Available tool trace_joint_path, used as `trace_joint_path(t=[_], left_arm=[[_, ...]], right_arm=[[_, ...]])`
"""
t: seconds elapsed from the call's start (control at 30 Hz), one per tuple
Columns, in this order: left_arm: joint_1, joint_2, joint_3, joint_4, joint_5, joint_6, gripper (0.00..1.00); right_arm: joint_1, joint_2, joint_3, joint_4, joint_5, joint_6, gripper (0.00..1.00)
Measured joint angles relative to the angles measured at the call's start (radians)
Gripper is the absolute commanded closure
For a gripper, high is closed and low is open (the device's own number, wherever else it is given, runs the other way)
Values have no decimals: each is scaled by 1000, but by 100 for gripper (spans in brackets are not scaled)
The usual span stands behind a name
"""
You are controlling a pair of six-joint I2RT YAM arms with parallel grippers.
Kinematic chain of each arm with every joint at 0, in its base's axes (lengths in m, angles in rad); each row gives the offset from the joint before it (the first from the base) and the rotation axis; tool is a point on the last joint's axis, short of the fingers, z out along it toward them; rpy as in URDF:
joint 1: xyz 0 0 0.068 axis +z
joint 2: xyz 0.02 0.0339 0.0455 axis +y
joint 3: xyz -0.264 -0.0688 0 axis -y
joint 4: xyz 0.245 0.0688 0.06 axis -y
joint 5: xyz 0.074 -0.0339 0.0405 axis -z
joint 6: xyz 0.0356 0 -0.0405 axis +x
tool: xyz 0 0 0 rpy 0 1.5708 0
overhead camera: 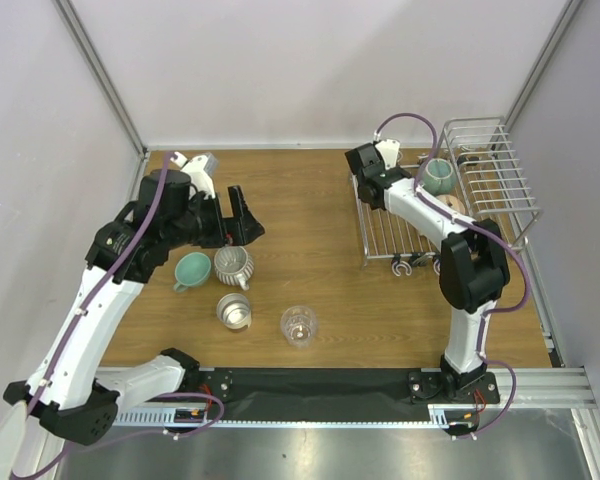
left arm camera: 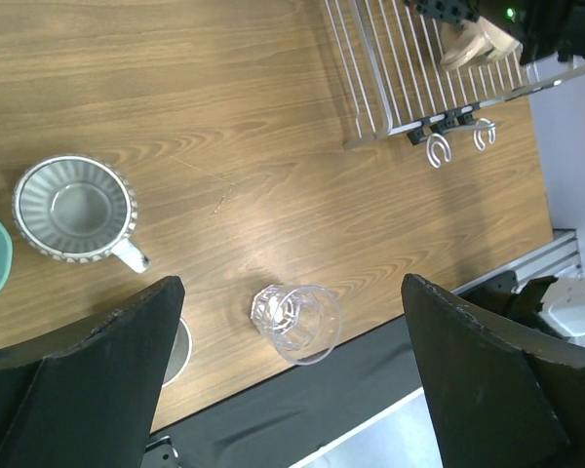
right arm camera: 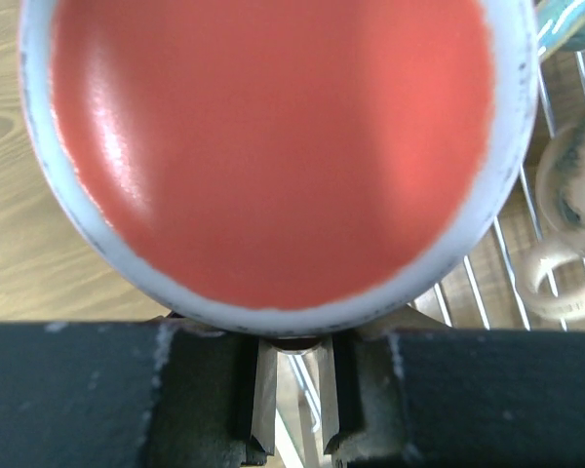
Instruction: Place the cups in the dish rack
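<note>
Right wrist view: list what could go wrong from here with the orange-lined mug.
1. The right gripper pinches the white mug only at its rim, so it might slip or tilt.
2. The beige mug and teal mug sit close by on the dish rack; lowering it could knock them.

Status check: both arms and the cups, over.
Left gripper open, empty. Right gripper shut on white mug, over dish rack. Teal mug, ribbed cup, steel cup, clear glass on table. Nothing visibly blocking.
</note>
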Motion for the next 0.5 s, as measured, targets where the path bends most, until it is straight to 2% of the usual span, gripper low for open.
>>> trace_joint_path(t=[0.5], left_arm=[[16, 86, 62, -14, -1, 66, 0]], right_arm=[[-142, 92, 5, 66, -37, -12, 100]])
